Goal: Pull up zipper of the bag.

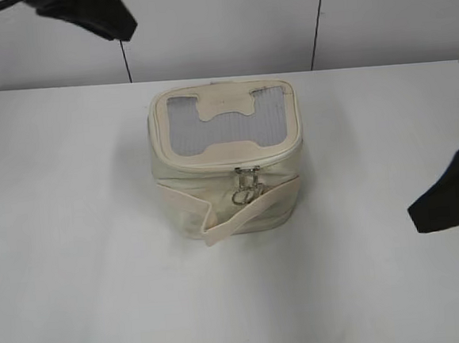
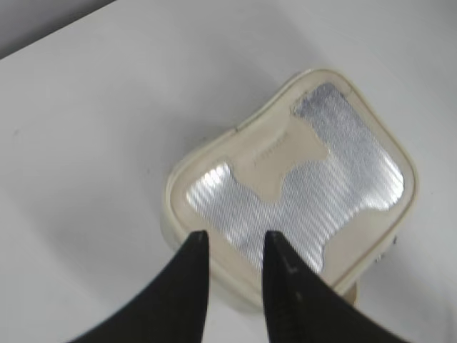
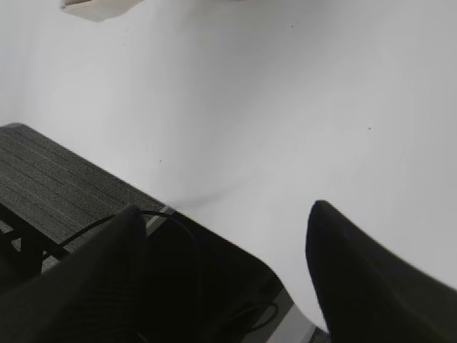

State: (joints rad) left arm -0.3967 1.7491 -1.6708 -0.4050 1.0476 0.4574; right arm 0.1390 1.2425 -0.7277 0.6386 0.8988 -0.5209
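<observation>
The cream bag stands mid-table, with a grey mesh top and a bone-shaped patch. Its zipper runs round the top rim, and two silver ring pulls hang at the front above the strap band. The bag also shows in the left wrist view. My left gripper is part open and empty, high above the bag's back left; in the exterior view it is at the top left. My right gripper is open and empty at the table's right edge, well away from the bag.
The white table runs to a white wall behind. In the right wrist view the table edge shows, with dark floor and cables below it. A corner of the bag sits at that view's top left.
</observation>
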